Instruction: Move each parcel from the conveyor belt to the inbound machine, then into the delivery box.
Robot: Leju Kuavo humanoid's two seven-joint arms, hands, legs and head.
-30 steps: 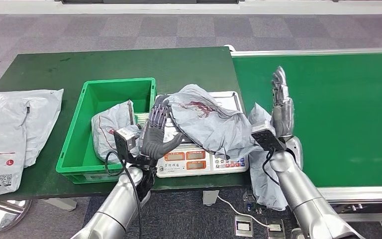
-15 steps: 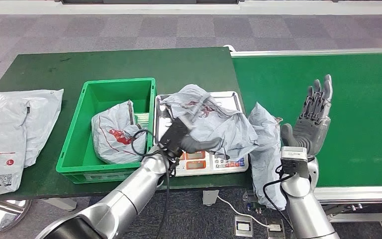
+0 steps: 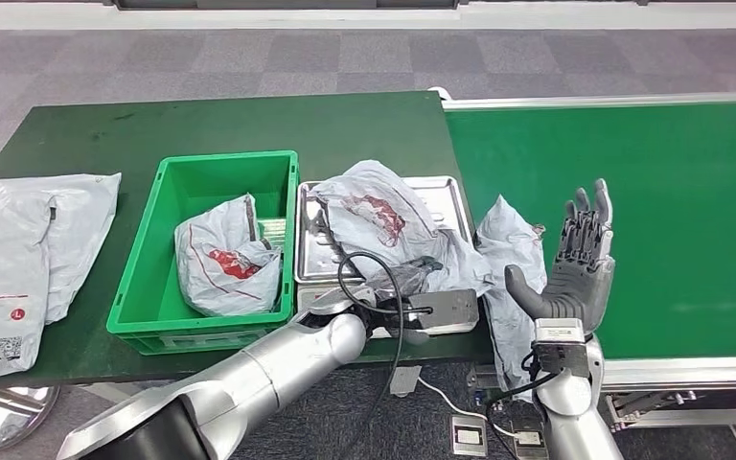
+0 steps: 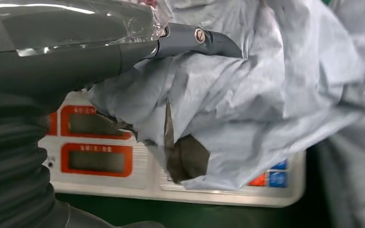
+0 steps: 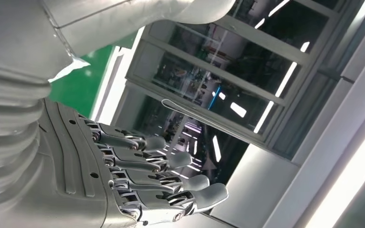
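Note:
A crumpled grey parcel [image 3: 383, 222] with red print lies on the tray of the inbound scale [image 3: 448, 309]. My left hand [image 3: 408, 284] reaches across the scale's front to the parcel's near edge. In the left wrist view one of its fingers [image 4: 195, 38] lies against the grey parcel [image 4: 266, 95] and the bag's dark inside shows under a fold, above the scale's displays [image 4: 95, 160]. My right hand [image 3: 580, 264] is raised over the conveyor belt [image 3: 671, 192] at its near edge, fingers apart and upward, holding nothing. The right wrist view shows that right hand [image 5: 123, 175] bare.
The green delivery box [image 3: 144, 259] stands left of the scale with one grey parcel [image 3: 225, 264] inside. A second grey parcel [image 3: 510, 251] droops over the table edge between scale and belt. More grey bags [image 3: 29, 249] lie at the table's far left.
My left hand swung from beside the box, across the scale's front, to the parcel's near edge. My right hand moved right over the belt, then slightly lower.

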